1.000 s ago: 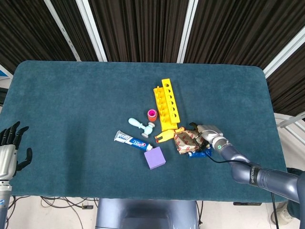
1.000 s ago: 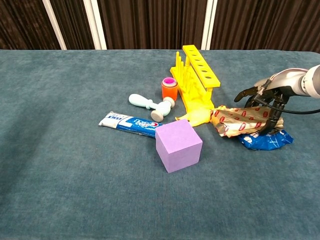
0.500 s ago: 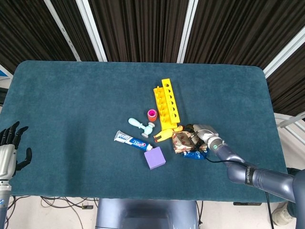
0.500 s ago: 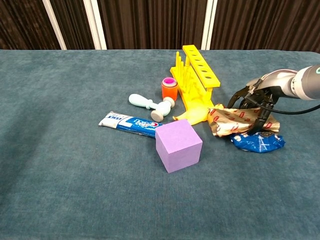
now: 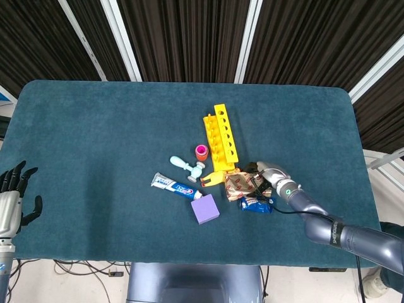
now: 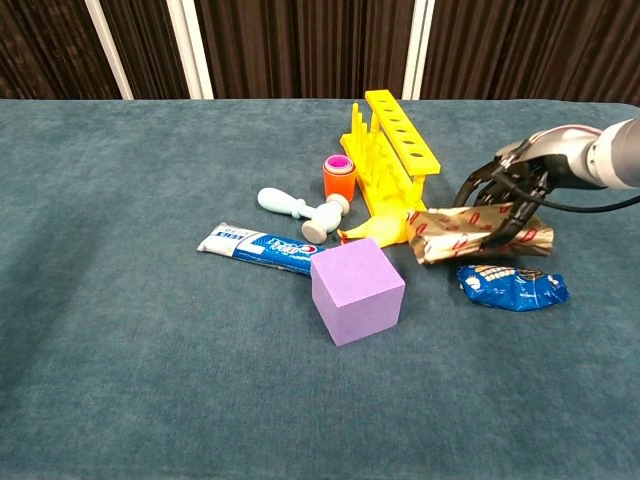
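Toward the right half of the table (image 5: pixel 95 126), nearer its front edge than its back, we have our right hand (image 6: pixel 512 192) with fingers curled down onto the gold snack wrapper (image 6: pixel 470 233) — gripping its right end, as far as we can judge. The wrapper's long axis runs left to right, its free end reaching toward the yellow rack (image 6: pixel 398 150) and the purple cube (image 6: pixel 356 290). Just in front of it lies the blue packet (image 6: pixel 510 286), apart from the fingers. Our left hand (image 5: pixel 11 202) hangs off the table's front-left corner, fingers spread, holding nothing — far from the wrapper.
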You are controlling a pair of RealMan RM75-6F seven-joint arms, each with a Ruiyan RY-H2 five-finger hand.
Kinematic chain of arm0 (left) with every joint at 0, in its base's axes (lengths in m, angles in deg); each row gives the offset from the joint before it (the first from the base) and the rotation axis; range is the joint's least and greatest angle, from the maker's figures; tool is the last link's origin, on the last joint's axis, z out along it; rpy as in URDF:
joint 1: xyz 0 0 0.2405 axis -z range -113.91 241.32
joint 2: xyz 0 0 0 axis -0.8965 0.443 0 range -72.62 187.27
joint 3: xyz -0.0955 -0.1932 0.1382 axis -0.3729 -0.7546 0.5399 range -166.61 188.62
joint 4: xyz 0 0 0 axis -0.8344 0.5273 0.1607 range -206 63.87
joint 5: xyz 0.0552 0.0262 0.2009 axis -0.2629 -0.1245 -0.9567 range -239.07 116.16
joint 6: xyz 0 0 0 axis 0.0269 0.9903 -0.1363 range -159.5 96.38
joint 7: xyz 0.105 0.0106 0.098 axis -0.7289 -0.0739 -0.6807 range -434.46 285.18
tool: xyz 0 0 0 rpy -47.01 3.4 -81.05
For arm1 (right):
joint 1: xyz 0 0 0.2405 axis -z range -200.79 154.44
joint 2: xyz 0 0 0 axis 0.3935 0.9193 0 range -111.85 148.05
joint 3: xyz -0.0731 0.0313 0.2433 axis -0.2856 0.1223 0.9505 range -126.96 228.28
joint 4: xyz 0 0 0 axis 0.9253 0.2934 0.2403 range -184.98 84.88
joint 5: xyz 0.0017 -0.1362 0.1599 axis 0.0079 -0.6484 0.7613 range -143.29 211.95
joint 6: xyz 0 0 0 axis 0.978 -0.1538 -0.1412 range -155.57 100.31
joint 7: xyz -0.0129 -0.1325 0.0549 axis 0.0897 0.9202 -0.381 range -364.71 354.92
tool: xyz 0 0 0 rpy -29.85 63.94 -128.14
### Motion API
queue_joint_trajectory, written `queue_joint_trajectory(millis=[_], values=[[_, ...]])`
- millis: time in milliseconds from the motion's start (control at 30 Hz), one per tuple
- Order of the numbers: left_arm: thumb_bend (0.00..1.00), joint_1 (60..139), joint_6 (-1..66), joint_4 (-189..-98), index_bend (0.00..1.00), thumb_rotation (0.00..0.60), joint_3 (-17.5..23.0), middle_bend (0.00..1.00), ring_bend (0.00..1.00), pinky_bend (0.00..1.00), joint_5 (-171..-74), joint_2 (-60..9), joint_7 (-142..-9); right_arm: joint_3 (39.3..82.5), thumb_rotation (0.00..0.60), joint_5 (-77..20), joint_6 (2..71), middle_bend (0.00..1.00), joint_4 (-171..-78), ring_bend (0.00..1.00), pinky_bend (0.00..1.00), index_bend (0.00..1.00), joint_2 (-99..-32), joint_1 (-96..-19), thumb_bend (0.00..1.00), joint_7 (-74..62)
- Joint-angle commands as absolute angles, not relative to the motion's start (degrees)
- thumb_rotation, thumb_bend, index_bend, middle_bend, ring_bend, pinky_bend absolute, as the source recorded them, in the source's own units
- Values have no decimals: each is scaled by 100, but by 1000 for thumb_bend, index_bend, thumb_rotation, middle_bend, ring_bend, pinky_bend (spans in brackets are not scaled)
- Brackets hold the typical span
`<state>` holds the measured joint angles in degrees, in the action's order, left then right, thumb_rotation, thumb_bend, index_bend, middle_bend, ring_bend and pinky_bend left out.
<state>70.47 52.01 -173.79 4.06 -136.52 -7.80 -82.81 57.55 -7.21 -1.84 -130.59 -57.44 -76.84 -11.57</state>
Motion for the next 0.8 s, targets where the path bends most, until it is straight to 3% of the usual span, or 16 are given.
queue_joint_trajectory(millis=[33, 567, 800], values=[[513, 7045, 5201, -17369, 144, 600, 407, 0, 0, 0, -13642, -783, -8279, 5973, 600, -904, 18, 397, -13164, 309, 169, 308, -5577, -7442, 213, -1446], [514, 7047, 5226, -17345, 144, 600, 411, 0, 0, 0, -13654, -804, -8316, 6912, 600, -2336, 330, 401, -14031, 311, 170, 316, -4476, -6241, 216, -3216], [514, 7048, 5244, -17357, 144, 600, 419, 0, 0, 0, -13673, -820, -8356, 7387, 600, -3485, 868, 401, -14457, 311, 170, 320, -3996, -5459, 216, -4885]])
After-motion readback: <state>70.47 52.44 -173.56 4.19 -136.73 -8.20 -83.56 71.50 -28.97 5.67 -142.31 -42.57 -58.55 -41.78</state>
